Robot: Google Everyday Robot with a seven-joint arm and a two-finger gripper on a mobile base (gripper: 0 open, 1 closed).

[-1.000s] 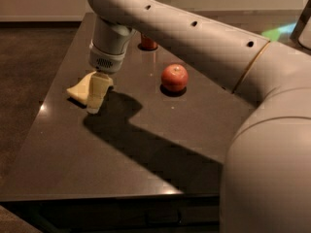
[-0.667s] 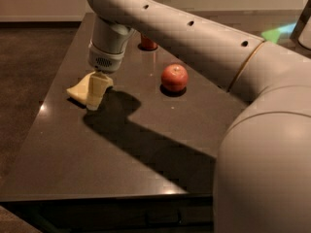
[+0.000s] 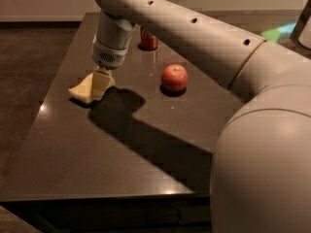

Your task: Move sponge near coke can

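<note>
The end effector (image 3: 102, 83) is set on the pale yellow soft sponge (image 3: 80, 90), well apart from the red cylindrical coke can (image 3: 148, 41); its grip cannot be told. If weakly held, the sponge could be dropped short.

A: Where, the sponge (image 3: 80, 90)?
B: Left of centre. Pale yellow, lying flat, with gripper (image 3: 103, 81) low at its right edge.
A: And the coke can (image 3: 148, 41)?
B: Upper middle. Red, upright, partly hidden, well apart from sponge.

I log one dark glossy table (image 3: 146, 169) carrying: sponge (image 3: 80, 90), left side, gripper (image 3: 102, 84) right at it; coke can (image 3: 149, 41), upright, far edge; red apple (image 3: 174, 76), centre, apart from both.
</note>
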